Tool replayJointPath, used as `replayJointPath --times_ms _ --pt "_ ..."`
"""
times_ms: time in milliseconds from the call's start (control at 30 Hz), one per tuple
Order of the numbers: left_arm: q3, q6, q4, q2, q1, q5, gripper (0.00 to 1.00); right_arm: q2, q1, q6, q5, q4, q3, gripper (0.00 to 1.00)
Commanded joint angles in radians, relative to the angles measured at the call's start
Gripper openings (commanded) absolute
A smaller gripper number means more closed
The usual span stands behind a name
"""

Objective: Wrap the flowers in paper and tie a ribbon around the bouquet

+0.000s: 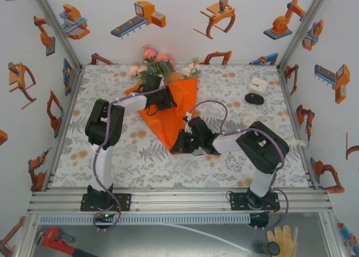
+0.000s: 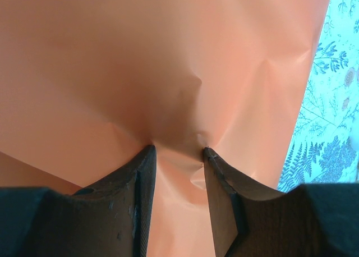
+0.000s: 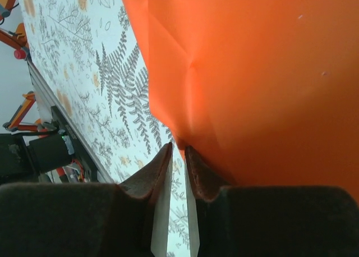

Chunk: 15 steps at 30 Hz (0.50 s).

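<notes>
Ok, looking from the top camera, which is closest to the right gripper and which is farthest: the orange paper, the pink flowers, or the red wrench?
From the right gripper:
1. The paper, touching its fingertips.
2. The flowers, past the paper at the table's far edge.
3. The red wrench, far left, below the table's near rail.

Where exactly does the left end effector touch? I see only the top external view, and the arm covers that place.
Observer: In the left wrist view, the left end effector presses on the orange paper with its jaws apart. The paper puckers at its tips.
Operator: Does it hold the paper?
Observer: The sheet runs down between the jaws, but I cannot confirm a firm hold.
Operator: And the right one?
Observer: The right end effector is almost closed. The paper's lower edge runs in between its tips, above the fern-print cloth.
</notes>
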Motion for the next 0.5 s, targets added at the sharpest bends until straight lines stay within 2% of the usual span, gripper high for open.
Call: replayJointPath --times_ms 0,200,467 --pt "-0.012 0.032 -0.007 -0.038 0.010 -0.004 0.41 -0.108 0.003 -0.043 0.020 -0.069 0.016 0.22" --pt "-0.015 0.035 -0.012 -0.042 0.010 0.000 0.41 -0.200 -0.091 -0.050 0.041 -0.104 -0.013 0.24" --pt "-0.020 0.033 -0.010 -0.045 0.008 0.000 0.41 -0.058 -0.140 0.021 -0.010 0.077 -0.126 0.23"
